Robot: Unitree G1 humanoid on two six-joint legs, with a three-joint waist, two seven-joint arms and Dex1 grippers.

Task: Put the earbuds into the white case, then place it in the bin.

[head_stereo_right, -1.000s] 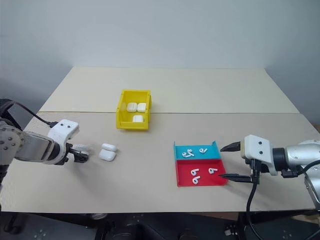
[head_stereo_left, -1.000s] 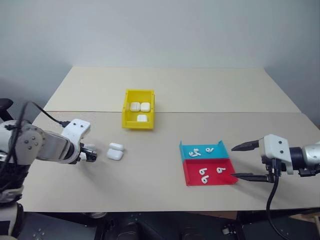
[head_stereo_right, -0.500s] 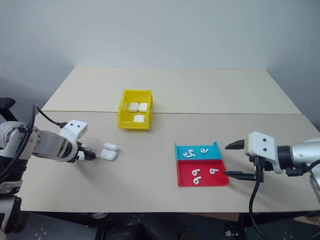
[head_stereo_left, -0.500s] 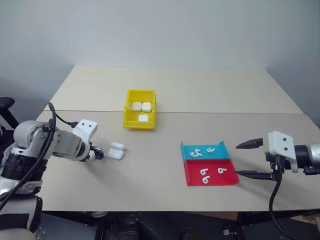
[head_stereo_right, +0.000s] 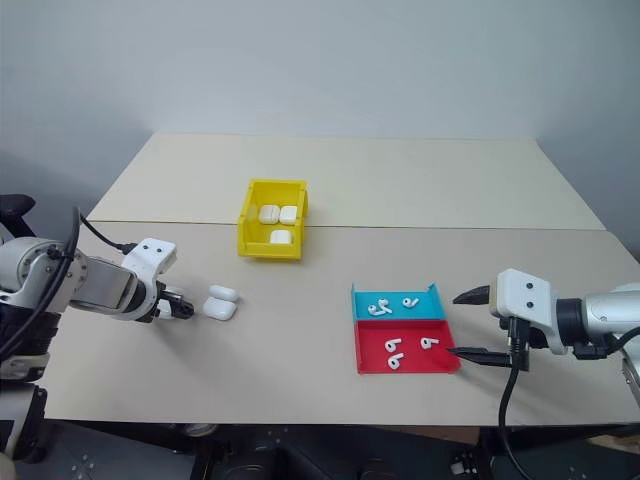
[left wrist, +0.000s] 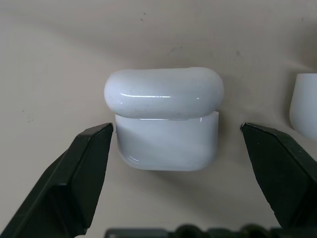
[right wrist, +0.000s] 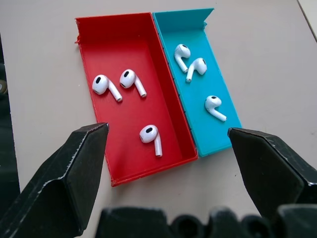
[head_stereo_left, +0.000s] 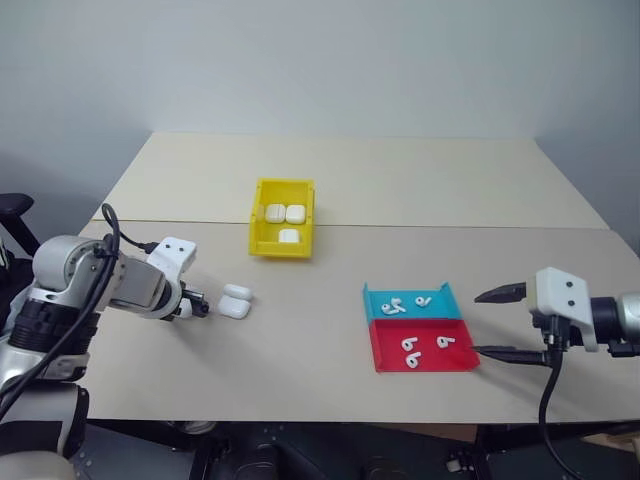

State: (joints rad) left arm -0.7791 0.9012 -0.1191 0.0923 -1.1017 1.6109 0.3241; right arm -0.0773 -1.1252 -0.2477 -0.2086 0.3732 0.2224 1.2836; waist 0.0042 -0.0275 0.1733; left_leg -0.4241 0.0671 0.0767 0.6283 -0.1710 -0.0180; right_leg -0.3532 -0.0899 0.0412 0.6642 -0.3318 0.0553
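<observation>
The white case lies on the table between the spread fingers of the left gripper, untouched, a second case just beside it. The earbuds lie in the red tray and the blue tray in front of the right gripper, which is wide open and empty; the bin stands further back, well apart from both.

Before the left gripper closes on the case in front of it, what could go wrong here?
The left gripper is open around one white case, but a second case lies just beside it; a finger might bump it. The glossy case could also slip out. The six earbuds are still in the red tray and blue tray.
</observation>
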